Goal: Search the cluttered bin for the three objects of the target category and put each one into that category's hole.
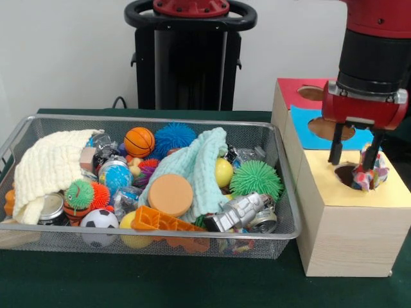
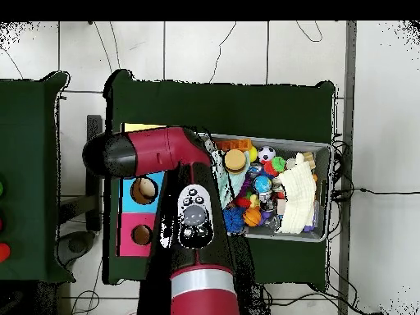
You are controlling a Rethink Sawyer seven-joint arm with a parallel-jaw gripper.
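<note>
Nearest the camera in the front view, at the lower right of the frame, stands the pale wooden box (image 1: 350, 228) with the yellow top, and its round hole (image 1: 350, 174) sits near the right edge, about half way down. A soft white piece with coloured dots (image 1: 371, 172) is lodged at the right side of that hole, part of it standing above the rim. The gripper (image 1: 354, 157) hangs straight down over it from the upper right; its two dark fingers (image 1: 335, 149) stand a little apart, one at the left of the hole and the other touching or just beside the dotted piece, so whether the piece is held or already let go cannot be told for sure. Behind, the blue-topped hole (image 1: 331, 130) and the red-topped hole (image 1: 311, 94) look empty of any cloth. To the left, the wire bin (image 1: 154, 239) fills the middle of the frame, heaped with balls, spiky toys, a cream cloth (image 1: 48, 168), a pale green cloth (image 1: 192, 170) and an orange disc (image 1: 170, 194); no other dotted white piece shows on the surface. In the overhead view the red arm (image 2: 168, 156) covers the yellow box at the left centre, so the gripper and hole are hidden, while the bin (image 2: 321, 148) lies at the right centre. Judging from this, one piece is at the hole and going in; how many went before cannot be told, and any still in the bin must be dug out from under the clutter.
</note>
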